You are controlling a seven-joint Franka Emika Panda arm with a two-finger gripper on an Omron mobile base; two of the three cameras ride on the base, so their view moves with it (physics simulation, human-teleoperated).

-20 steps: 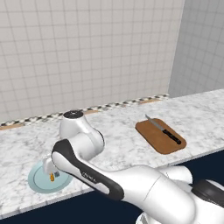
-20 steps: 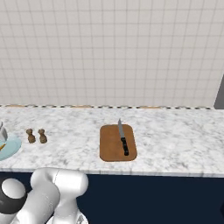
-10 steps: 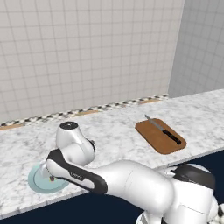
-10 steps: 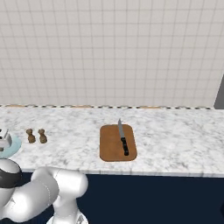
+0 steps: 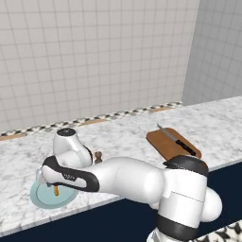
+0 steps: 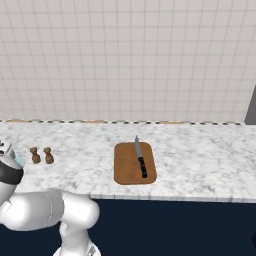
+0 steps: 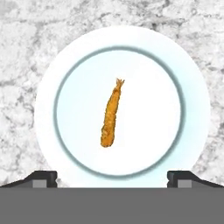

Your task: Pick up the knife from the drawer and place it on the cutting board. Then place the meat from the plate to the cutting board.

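In the hand view the pale blue plate (image 7: 43, 109) lies straight below my gripper (image 7: 112, 177). The small orange-brown meat (image 7: 111, 114) rests near its middle. My fingertips (image 7: 41, 177) stand wide apart, open and holding nothing, above the plate's near rim. From the left base view, the gripper (image 5: 47, 185) hangs over the plate (image 5: 40, 199) at the counter's front left, with the meat (image 5: 56, 191) just under it. Further right, the knife (image 5: 176, 140) lies on the brown cutting board (image 5: 165, 146); the right base view shows the knife (image 6: 140, 160) on the board (image 6: 125, 170) too. The drawer is out of view.
Two small brown shakers (image 6: 42, 155) stand on the marble counter (image 6: 200, 160) between plate and board; one shaker (image 5: 98, 155) peeks out behind my arm. A tiled wall runs behind. The counter's front edge is close to the plate.
My arm has swung lower and leftward, bringing the hand down over the plate. The gripper has stayed open. Knife, board and meat have not moved.
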